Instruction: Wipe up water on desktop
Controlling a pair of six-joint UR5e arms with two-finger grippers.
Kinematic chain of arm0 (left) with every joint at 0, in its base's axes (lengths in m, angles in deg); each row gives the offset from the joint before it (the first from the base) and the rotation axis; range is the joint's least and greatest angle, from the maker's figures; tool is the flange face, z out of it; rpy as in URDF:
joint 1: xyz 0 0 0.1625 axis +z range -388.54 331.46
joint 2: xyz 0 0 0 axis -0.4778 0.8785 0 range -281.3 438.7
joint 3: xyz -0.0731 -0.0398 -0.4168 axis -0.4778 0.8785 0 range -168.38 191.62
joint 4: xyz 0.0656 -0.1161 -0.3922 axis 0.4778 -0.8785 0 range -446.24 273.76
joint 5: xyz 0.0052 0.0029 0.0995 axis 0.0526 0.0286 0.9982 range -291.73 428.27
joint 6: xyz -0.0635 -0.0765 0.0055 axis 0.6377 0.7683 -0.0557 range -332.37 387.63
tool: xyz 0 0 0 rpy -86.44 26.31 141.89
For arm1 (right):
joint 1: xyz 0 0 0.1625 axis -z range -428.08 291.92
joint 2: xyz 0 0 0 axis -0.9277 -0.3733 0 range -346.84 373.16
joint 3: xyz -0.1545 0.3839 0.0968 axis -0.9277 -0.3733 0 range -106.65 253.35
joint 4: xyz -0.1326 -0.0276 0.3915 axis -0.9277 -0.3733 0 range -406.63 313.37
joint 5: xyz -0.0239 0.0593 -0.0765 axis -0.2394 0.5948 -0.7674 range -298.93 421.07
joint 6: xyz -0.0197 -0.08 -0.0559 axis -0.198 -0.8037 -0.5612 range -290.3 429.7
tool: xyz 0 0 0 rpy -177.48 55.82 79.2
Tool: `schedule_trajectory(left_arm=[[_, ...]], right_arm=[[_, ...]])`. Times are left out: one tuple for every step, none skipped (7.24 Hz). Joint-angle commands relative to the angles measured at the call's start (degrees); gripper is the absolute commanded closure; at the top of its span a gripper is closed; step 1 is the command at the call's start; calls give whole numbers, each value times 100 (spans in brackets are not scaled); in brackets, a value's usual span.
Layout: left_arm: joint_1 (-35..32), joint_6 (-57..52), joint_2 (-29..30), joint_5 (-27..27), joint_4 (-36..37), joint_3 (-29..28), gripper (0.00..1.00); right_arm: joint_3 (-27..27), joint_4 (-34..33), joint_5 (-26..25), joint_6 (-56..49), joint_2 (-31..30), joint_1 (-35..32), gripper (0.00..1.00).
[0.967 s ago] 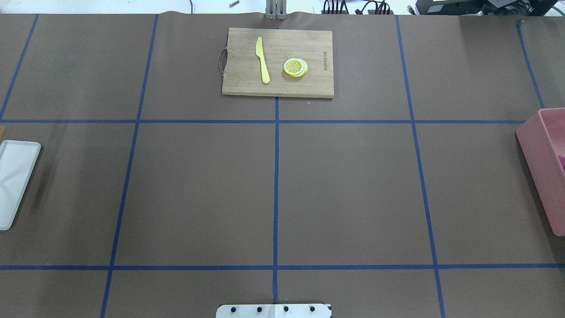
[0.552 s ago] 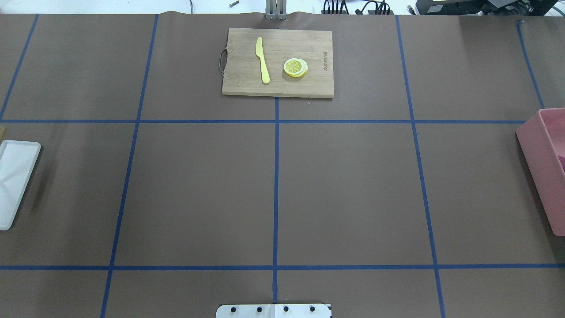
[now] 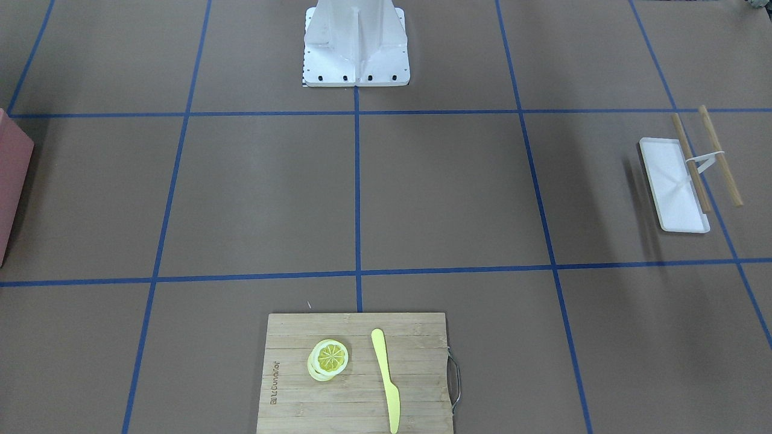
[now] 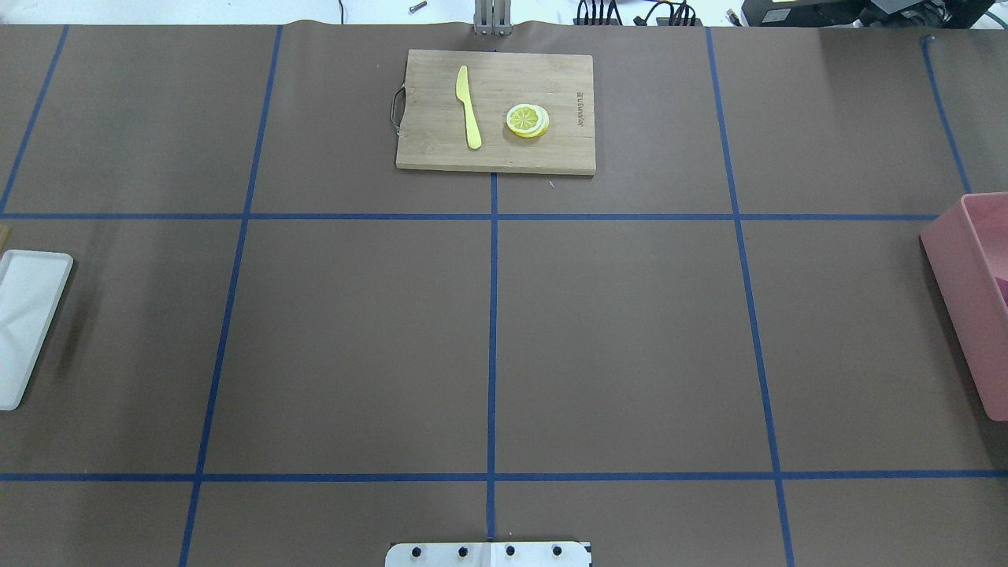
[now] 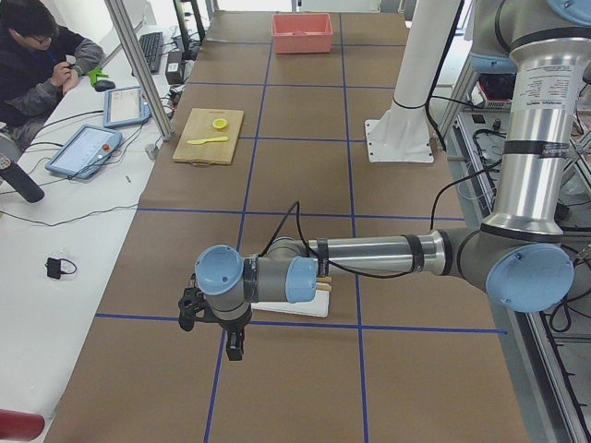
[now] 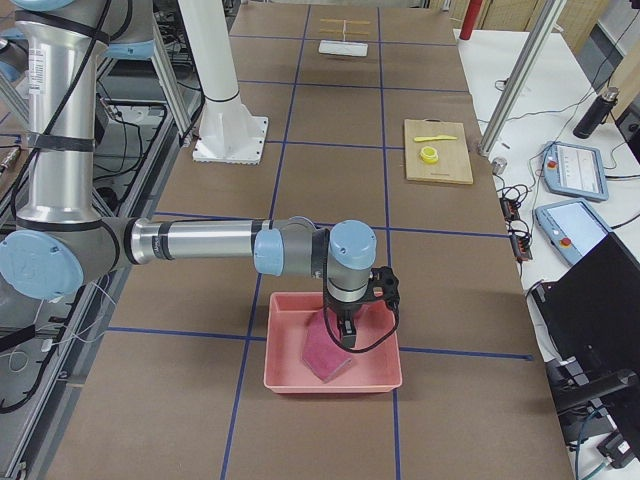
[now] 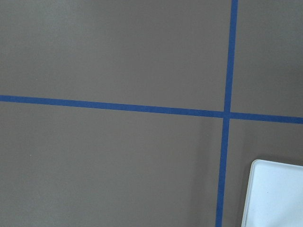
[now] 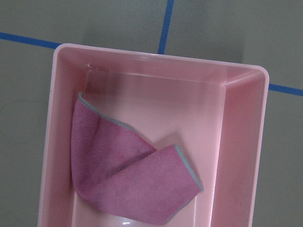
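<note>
The desktop point(image 4: 630, 339) is a flat brown surface crossed by blue tape lines. No water shows on it in any view. A folded pink cloth point(image 8: 128, 184) lies in a pink bin point(image 8: 241, 142) at the table's right end. In the exterior right view, my right gripper point(image 6: 345, 335) hangs just above the cloth point(image 6: 325, 352) inside the bin point(image 6: 290, 380); I cannot tell if it is open or shut. My left gripper point(image 5: 235, 349) points down over the desktop beside a white tray point(image 5: 295, 306); its state cannot be told either.
A bamboo cutting board point(image 4: 496, 110) at the far middle carries a yellow knife point(image 4: 468, 106) and lemon slices point(image 4: 527, 120). The white tray point(image 3: 672, 193) lies at the left end with two wooden sticks point(image 3: 718, 154) beside it. The robot's base point(image 3: 356, 42) stands at the near edge.
</note>
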Motion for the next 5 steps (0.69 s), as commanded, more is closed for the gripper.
schedule_trajectory(left_arm=[[0, -3, -41, -11, 3, -2, 1], [0, -3, -41, -11, 3, -2, 1], [0, -3, -41, -11, 3, 6, 1], [0, -3, -41, -11, 12, -2, 1], [0, -3, -41, -11, 12, -2, 1]], right_arm=[[8, 0, 15, 0, 7, 0, 0], [52, 0, 7, 0, -2, 0, 0], [209, -17, 15, -9, -2, 0, 0], [254, -18, 15, -18, -28, 17, 0], [263, -18, 15, -18, -28, 18, 0]])
